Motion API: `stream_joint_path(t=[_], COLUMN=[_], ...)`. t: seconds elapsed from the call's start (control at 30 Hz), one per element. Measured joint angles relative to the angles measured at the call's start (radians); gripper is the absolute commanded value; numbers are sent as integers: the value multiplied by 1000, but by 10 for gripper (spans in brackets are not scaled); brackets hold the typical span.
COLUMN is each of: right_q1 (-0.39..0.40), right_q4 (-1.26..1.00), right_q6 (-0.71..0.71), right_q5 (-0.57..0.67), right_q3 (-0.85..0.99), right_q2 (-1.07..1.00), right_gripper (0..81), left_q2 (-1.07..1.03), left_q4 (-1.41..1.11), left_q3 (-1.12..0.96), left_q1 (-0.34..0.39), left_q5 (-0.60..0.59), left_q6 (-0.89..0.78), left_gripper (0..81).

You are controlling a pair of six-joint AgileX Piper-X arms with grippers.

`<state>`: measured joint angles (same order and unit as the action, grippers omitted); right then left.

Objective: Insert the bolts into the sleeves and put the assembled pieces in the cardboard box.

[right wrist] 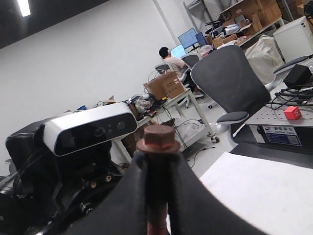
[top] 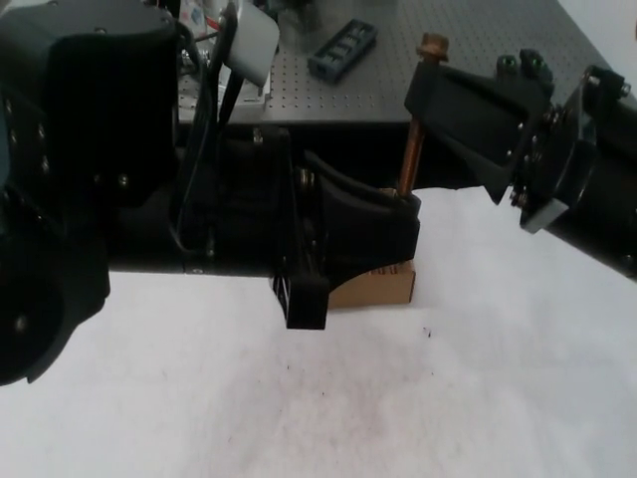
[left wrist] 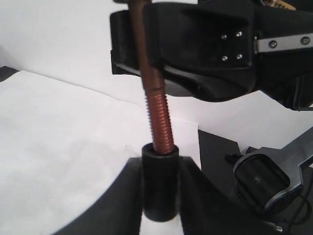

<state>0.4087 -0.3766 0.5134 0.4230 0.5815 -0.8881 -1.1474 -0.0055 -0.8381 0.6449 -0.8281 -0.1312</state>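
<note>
Item 1: sleeve (left wrist: 160,188), upright, pinched by L gripper (left wrist: 160,205), mouth up to take bolt.
Item 2: bolt (left wrist: 157,112), vertical, clamped below head by R gripper (right wrist: 157,176). Threaded tip in sleeve mouth, prob. not seated.
Item 3: cardboard box (top: 383,289), near L gripper, awaiting assy.

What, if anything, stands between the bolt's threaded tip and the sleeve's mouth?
Nothing visible. The bolt in the right gripper stands over the sleeve in the left gripper, its tip at the sleeve's mouth.
</note>
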Motion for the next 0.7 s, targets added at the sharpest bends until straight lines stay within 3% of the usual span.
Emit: stream_joint_path(t=[0.43,0.5,0.6,0.63,0.7], right_q1=[0,0,0,2,1], right_q4=[27,47,97,110,123], right_q6=[-13,-27,-44,-43,-38], right_q5=[-10,-6,18,22,22], right_q3=[0,3,3,3,3], right_q2=[0,0,0,0,0], right_gripper=[15,116,420,468,447], left_q2=[0,0,0,0,0], left_q4=[-48,-45,-56,-56,-56], left_q3=[0,4,3,3,3], left_q1=[0,0,0,0,0], left_q5=[39,46,57,64,74], left_q6=[-19,-19,-19,-19,-19], left_gripper=[6,6,6,6,6])
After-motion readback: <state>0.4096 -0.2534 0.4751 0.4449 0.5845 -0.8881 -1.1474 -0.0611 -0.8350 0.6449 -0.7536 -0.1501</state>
